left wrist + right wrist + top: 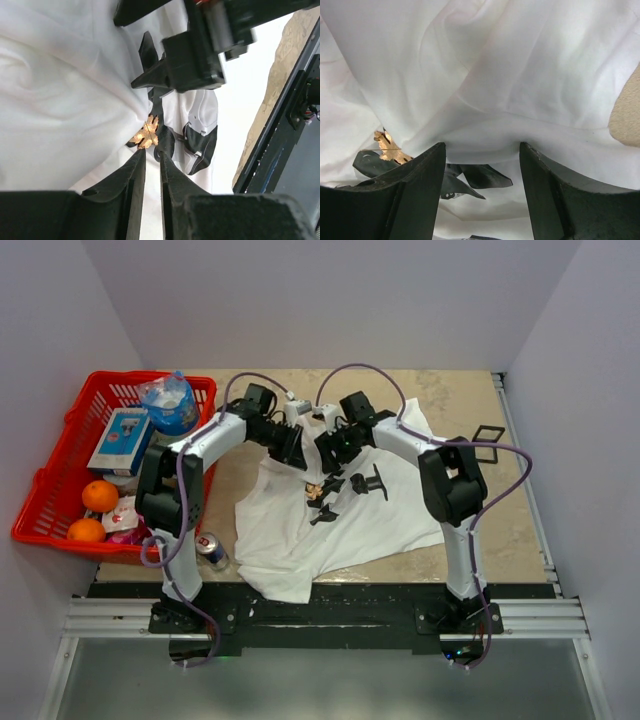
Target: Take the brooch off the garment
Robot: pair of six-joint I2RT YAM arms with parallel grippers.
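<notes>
The garment (370,520) is a white T-shirt with black print, lying crumpled in the middle of the table. The brooch (314,491) is a small tan-orange leaf shape pinned beside the print. In the left wrist view the brooch (146,132) sits just beyond my left gripper (152,151), whose jaws stand a narrow gap apart with nothing between them. My right gripper (482,145) is partly open, its tips pressed on a fold of cloth (520,65), with the brooch (387,147) just left of its left finger. Both grippers meet over the shirt's upper middle.
A red basket (40,480) at the left holds two oranges (100,496), a blue plastic bag and a blue box (120,440). A can (211,550) stands by the left arm's base. Black rectangular frames (487,433) lie at the right. Walls close in on three sides.
</notes>
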